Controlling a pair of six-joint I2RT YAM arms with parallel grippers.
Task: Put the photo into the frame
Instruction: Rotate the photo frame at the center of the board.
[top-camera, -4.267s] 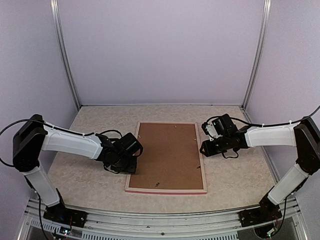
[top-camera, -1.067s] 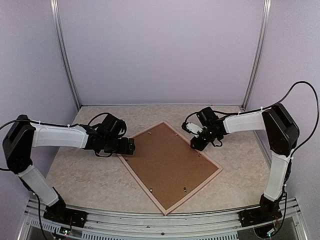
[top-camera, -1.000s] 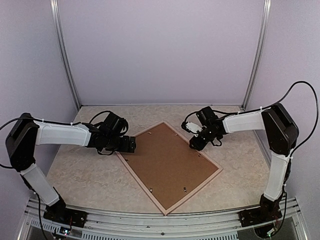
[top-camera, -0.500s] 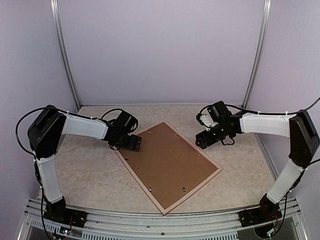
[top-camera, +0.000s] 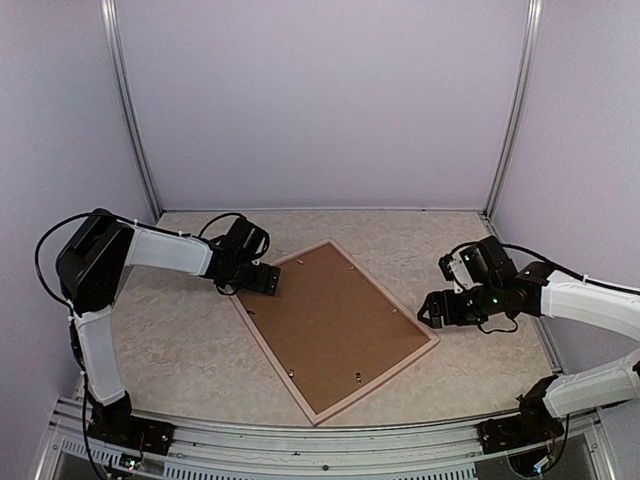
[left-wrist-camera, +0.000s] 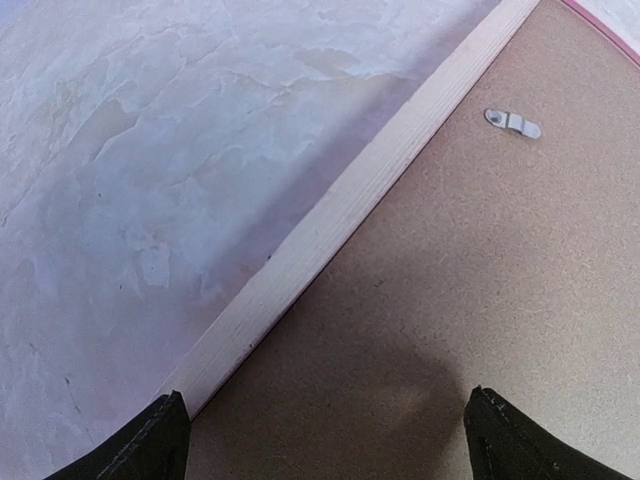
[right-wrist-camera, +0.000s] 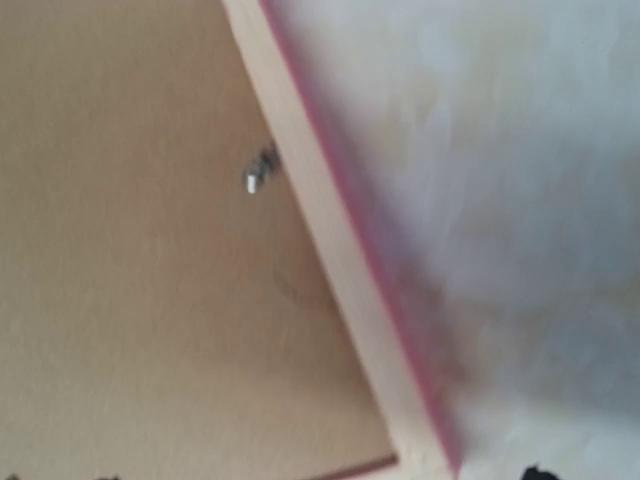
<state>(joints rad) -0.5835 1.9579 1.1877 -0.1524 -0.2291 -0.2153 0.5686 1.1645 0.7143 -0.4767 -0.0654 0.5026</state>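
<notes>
The frame (top-camera: 272, 361) lies face down and turned diagonally on the table, its pale wood back up. A brown backing board (top-camera: 335, 325) fills it, and small metal clips (left-wrist-camera: 512, 122) sit on the board. The photo is hidden. My left gripper (top-camera: 262, 280) hovers open over the frame's upper left rim (left-wrist-camera: 340, 215), its fingertips wide apart above the board (left-wrist-camera: 480, 260). My right gripper (top-camera: 432, 308) stands open just above the frame's right corner. In the blurred right wrist view the rim (right-wrist-camera: 330, 250) and its pink-red side run down to that corner.
The marbled beige tabletop (top-camera: 180, 340) surrounds the frame. Pale walls with metal posts (top-camera: 512, 110) close the back and sides. A metal rail (top-camera: 320, 445) carrying both arm bases runs along the near edge.
The frame has been turned from straight to diagonal. My right gripper has opened and pulled back from the upper right edge to the right corner. My left gripper has shifted onto the upper left rim.
</notes>
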